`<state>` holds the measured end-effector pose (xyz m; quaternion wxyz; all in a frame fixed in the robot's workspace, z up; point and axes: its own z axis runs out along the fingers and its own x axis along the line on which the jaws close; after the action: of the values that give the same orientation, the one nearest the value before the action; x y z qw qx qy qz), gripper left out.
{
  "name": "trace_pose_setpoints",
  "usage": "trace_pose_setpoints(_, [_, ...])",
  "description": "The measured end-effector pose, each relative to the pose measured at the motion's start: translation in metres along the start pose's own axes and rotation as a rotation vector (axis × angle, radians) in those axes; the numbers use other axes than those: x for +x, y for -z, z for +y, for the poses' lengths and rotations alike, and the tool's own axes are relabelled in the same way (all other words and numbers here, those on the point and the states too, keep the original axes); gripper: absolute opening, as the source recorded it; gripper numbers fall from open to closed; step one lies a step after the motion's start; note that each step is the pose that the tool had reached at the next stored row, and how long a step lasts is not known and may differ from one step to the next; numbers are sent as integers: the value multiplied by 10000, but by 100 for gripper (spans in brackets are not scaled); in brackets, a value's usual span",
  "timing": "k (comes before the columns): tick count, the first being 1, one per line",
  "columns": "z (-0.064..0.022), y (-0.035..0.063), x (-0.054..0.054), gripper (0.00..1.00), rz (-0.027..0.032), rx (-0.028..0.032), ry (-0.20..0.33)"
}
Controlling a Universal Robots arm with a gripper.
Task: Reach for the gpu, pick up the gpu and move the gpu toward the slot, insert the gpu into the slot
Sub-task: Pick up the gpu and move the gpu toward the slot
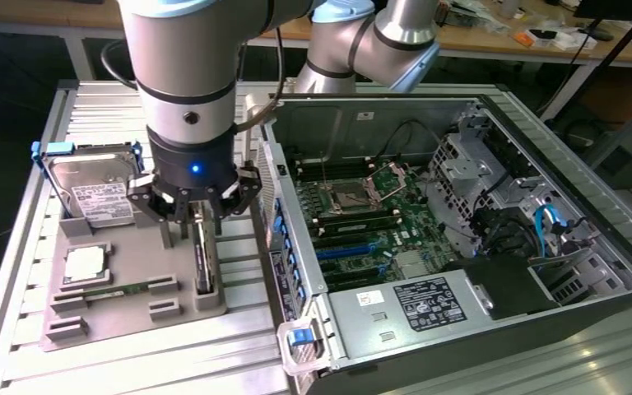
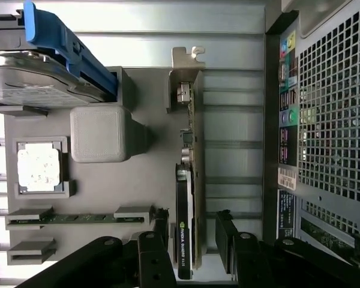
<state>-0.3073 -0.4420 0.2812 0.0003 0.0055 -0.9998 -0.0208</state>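
Note:
The gpu stands on edge in a grey holder at the exterior view's left of the open computer case. In the wrist view the gpu shows its green board edge, black cooler and silver bracket. My gripper hangs just above the card. It is open, and the gripper has one black finger on each side of the card with a gap to it. The slot is a long blue connector on the motherboard inside the case, with nothing in it.
On the same holder lie a silver hard drive with a blue bracket, a square processor and a slim memory stick. The case's perforated rear panel stands close beside the card. The case walls rise around the motherboard.

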Motion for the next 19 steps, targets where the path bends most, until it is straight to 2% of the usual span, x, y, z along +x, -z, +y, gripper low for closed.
trace_pose_setpoints(6, [-13,-115,0,45,-1,-1,14])
trace_pose_setpoints(12, [-15,-180,0,45,24,-5,594])
trace_pose_setpoints(19, [-17,-270,0,45,24,-17,613])
